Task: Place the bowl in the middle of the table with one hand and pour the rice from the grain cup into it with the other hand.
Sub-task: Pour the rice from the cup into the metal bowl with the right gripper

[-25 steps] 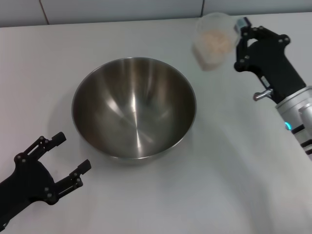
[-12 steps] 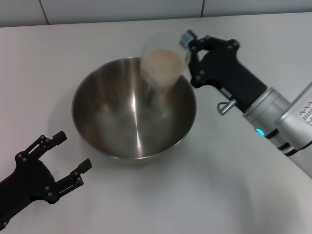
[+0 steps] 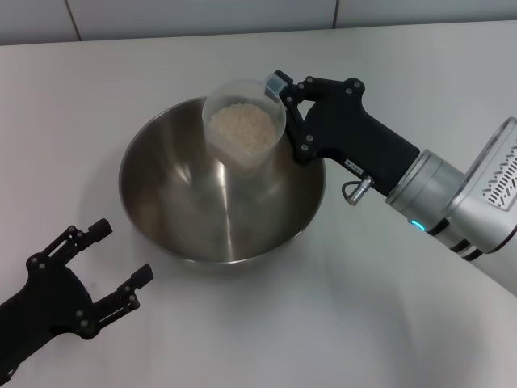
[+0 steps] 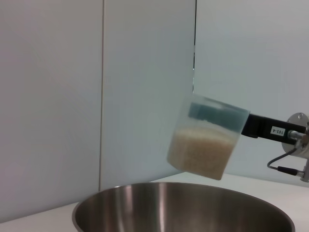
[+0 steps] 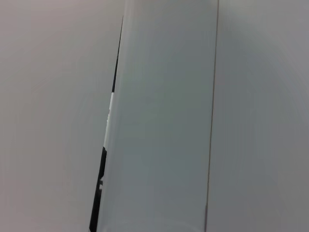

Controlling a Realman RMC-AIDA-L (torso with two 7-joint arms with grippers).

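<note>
Rice (image 3: 241,128) filled about half of the grain cup (image 3: 242,133), clamped in the right end effector (image 3: 284,103) above the bowl (image 3: 222,179) at its 1 o'clock side, at bench (image 3: 388,323) centre. Tipping too fast risked grains bouncing over the rim. Left end effector (image 3: 101,267) rested spread and empty at 7 o'clock.

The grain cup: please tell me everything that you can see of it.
The grain cup is small, clear plastic and slightly tapered, holding pale rice that fills about half of it. The right tool grips it at the rim. It hangs tilted above the steel bowl, touching nothing else. No rice has spilled yet.
</note>
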